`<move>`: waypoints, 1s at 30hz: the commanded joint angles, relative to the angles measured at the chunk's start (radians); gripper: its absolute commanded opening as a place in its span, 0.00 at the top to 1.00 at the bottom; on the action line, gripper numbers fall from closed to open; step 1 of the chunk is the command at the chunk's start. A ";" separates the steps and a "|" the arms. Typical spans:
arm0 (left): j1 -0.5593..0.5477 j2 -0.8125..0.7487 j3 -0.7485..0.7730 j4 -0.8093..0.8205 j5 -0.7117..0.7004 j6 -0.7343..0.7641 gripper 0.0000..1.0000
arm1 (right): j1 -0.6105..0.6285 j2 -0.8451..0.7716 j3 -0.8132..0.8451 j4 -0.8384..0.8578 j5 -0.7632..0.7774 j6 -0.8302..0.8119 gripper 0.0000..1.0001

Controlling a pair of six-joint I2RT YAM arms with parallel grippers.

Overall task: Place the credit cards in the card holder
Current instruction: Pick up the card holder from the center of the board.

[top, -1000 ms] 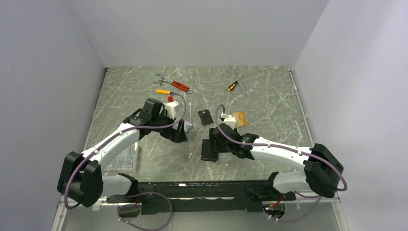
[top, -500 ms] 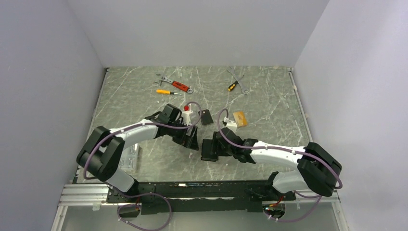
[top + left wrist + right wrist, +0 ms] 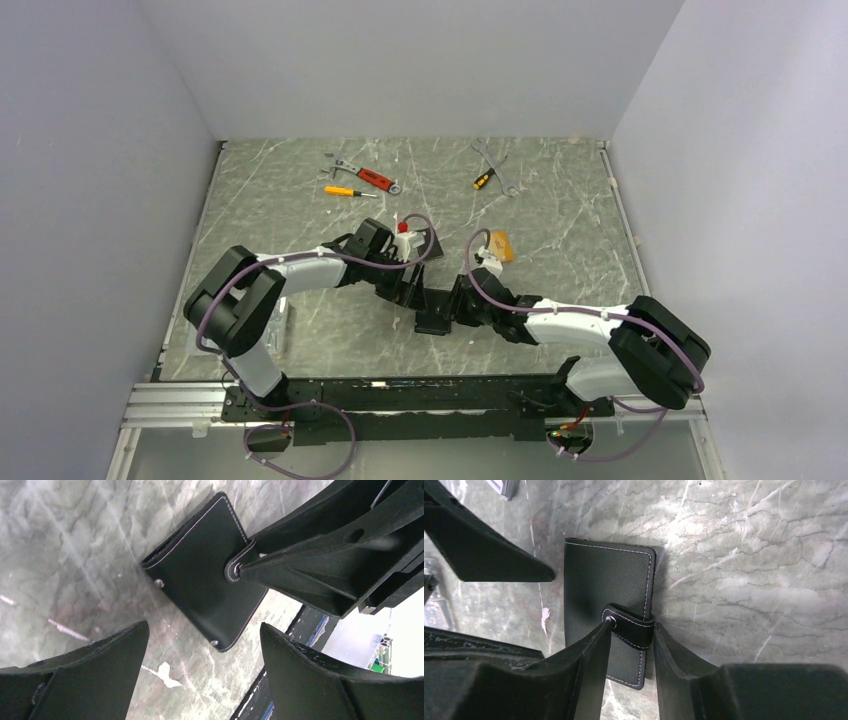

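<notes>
The card holder (image 3: 432, 320), a closed black wallet with a snap strap, lies flat on the marble table (image 3: 300, 200). My right gripper (image 3: 455, 310) is closing on its strap (image 3: 631, 627), with one finger at the snap button and the other at the wallet's edge (image 3: 633, 625). My left gripper (image 3: 408, 296) is open and empty just left of the wallet, which lies ahead of its fingers (image 3: 204, 626). A gold-orange card (image 3: 500, 246) lies behind the right wrist. A corner of printed silver-grey cards (image 3: 503, 486) shows in the right wrist view. The black card is partly hidden.
A red-handled wrench (image 3: 372, 178) and an orange screwdriver (image 3: 340, 190) lie at the back left. A wrench and a small screwdriver (image 3: 492, 170) lie at the back right. The two arms almost meet over the near middle of the table.
My left arm has swung right and nearer, bringing its open gripper beside the card holder and covering part of the black card. My right gripper has stayed at the card holder.
</notes>
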 commanded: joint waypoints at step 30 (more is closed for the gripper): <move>-0.034 0.001 0.028 0.098 0.192 -0.158 0.48 | -0.029 0.291 -0.165 0.135 -0.032 0.174 0.91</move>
